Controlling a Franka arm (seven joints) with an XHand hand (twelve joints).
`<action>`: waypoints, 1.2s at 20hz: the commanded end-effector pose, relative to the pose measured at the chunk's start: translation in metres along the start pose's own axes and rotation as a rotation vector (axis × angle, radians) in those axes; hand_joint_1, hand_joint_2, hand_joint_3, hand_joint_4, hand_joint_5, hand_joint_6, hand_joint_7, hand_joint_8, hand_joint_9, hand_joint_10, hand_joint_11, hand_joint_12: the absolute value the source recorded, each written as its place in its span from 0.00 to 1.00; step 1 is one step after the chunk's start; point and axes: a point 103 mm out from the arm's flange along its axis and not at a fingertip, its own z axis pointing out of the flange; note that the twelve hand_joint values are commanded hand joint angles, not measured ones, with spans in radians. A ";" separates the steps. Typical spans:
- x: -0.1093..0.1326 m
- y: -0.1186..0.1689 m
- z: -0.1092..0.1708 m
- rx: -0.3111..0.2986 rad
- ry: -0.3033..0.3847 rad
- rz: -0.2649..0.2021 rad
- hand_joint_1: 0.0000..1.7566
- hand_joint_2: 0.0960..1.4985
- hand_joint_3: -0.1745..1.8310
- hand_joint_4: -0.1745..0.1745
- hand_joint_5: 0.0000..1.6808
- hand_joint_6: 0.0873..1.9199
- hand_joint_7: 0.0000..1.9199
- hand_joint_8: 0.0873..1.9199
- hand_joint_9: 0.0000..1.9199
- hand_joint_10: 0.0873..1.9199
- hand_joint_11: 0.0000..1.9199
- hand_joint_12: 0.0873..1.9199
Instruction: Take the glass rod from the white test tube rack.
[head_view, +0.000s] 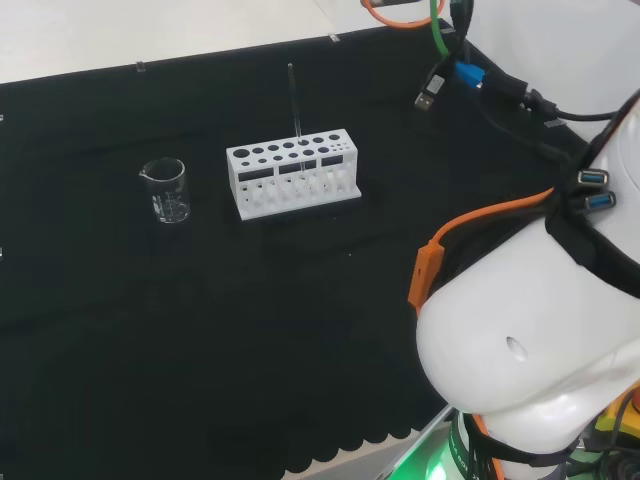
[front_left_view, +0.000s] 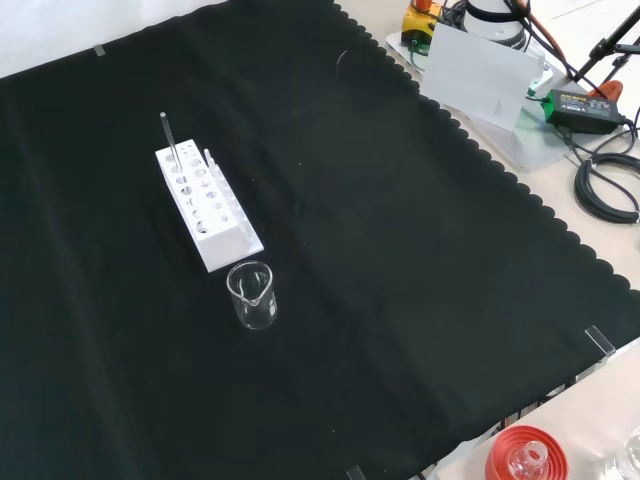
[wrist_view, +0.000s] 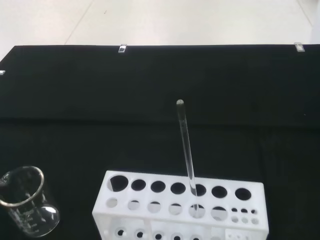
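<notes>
Standing upright in back-row hole of white test tube rack (head_view: 293, 176), glass rod (head_view: 293, 100) rises well above rack top — slight lean in wrist view. Clear beaker (head_view: 166, 190) sits left of rack in head view, apart from it. Black cloth (head_view: 200, 340) underneath. Hand state — cannot tell.

Black cloth (head_view: 250, 330) carries rack (head_view: 293, 177); beaker (head_view: 166, 190).
</notes>
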 end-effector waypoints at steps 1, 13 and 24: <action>-0.002 0.023 0.009 0.009 0.008 -0.019 0.30 0.59 0.16 0.45 0.26 0.00 0.20 0.38 0.23 0.43 0.18 0.72; -0.010 0.053 0.050 0.064 -0.005 -0.039 0.30 0.60 0.17 0.44 0.28 0.00 0.25 0.38 0.30 0.42 0.25 0.70; -0.015 0.070 0.084 0.101 0.001 -0.053 0.27 0.60 0.17 0.42 0.30 0.00 0.31 0.37 0.35 0.40 0.29 0.70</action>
